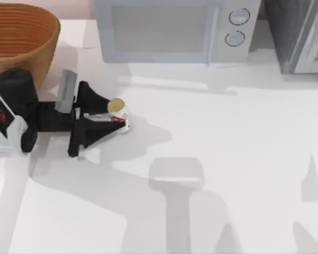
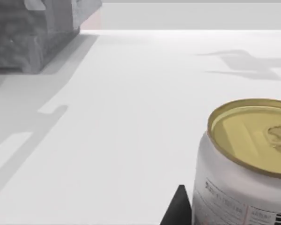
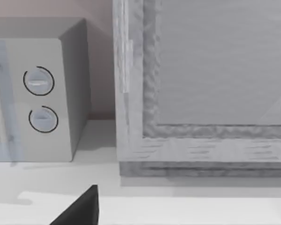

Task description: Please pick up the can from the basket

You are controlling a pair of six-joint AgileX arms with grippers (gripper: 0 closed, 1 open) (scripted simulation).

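The can (image 1: pixel 117 110), white and red with a gold round end up, is held between the black fingers of my left gripper (image 1: pixel 114 117), which is shut on it. It stands on the white table, to the right of and nearer than the orange-brown woven basket (image 1: pixel 21 37) at the far left corner. The left wrist view has the can (image 2: pixel 246 164) close up beside a dark fingertip (image 2: pixel 178 208). In the right wrist view one dark finger (image 3: pixel 79 213) of my right gripper points at the back of the table.
A grey microwave (image 1: pixel 172 29) stands at the back centre, with two round knobs (image 1: pixel 237 26). A grey cabinet-like box (image 1: pixel 299 34) fills the back right corner. The white tabletop (image 1: pixel 228 159) stretches to the right and front.
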